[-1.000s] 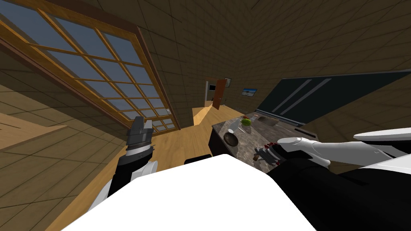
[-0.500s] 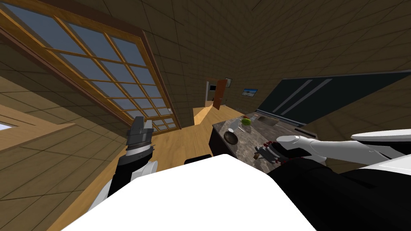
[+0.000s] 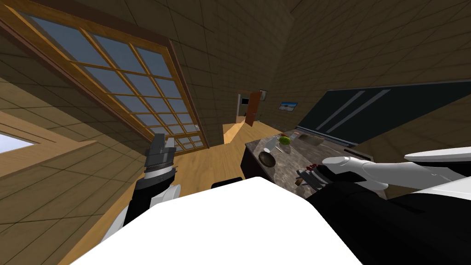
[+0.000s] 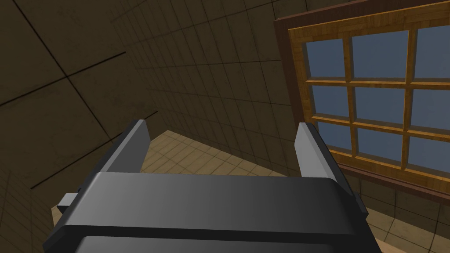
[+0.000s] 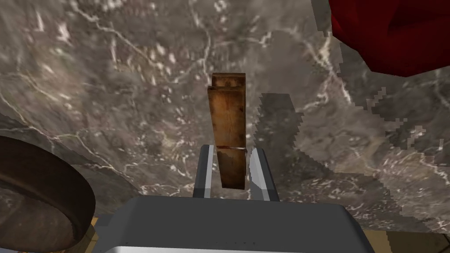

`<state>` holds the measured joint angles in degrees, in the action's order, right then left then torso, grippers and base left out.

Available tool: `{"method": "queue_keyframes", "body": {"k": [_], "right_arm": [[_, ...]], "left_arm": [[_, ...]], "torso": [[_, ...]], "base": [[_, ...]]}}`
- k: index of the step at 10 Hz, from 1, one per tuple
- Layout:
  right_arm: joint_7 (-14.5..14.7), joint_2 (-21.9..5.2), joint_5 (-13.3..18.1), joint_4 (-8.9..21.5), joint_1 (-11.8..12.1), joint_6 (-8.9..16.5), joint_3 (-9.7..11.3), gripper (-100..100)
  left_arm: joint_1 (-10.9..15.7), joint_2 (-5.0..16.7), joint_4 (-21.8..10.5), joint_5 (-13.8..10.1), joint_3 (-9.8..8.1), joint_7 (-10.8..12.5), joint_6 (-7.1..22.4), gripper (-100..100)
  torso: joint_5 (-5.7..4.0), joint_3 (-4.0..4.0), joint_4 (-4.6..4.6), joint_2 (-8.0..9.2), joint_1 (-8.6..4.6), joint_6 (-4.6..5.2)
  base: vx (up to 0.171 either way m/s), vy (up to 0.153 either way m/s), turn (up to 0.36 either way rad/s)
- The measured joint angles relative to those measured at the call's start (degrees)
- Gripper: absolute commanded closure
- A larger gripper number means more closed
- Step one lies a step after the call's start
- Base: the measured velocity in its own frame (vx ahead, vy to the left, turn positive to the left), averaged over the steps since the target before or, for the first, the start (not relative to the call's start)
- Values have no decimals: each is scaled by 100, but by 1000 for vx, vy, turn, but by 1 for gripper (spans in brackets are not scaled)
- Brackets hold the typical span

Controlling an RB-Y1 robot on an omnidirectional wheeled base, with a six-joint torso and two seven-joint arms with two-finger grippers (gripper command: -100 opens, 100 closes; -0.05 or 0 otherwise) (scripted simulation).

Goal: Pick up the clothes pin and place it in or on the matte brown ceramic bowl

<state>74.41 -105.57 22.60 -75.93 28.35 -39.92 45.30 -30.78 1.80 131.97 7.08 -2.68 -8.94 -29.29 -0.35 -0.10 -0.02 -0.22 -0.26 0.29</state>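
Right wrist view: right hand [image 5: 232, 151] clamped on pin [image 5: 227, 118] over grey marbled tabletop [image 5: 132, 66], brown bowl [image 5: 39, 197] beside; head view: left hand [image 4: 219, 131] apart, raised over wood floor [image 3: 207, 165].

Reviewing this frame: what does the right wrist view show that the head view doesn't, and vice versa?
Right wrist view: the right gripper's fingers pressing the sides of the wooden clothes pin, and its shadow on the marbled counter. Head view: the left gripper raised beside the window, and a green fruit farther along the counter. Both: right gripper, clothes pin, counter, dark brown bowl.
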Motion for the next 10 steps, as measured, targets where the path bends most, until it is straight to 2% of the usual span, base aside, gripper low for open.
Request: {"method": "queue_keyframes", "body": {"k": [5, 10], "right_arm": [[-605, -82, -269, 178, 241, -55, 71, 100], [-1235, -213, -731, 445, 619, -155, 182, 100]], "left_arm": [[0, 0, 0, 0, 0, 0, 0, 0], [0, 0, 0, 0, 0, 0, 0, 0]], "torso": [[-3, 2, 1, 4, -13, 10], [4, 2, 1, 5, 0, 19]], "base": [[28, 35, 37], [30, 50, 34]]}}
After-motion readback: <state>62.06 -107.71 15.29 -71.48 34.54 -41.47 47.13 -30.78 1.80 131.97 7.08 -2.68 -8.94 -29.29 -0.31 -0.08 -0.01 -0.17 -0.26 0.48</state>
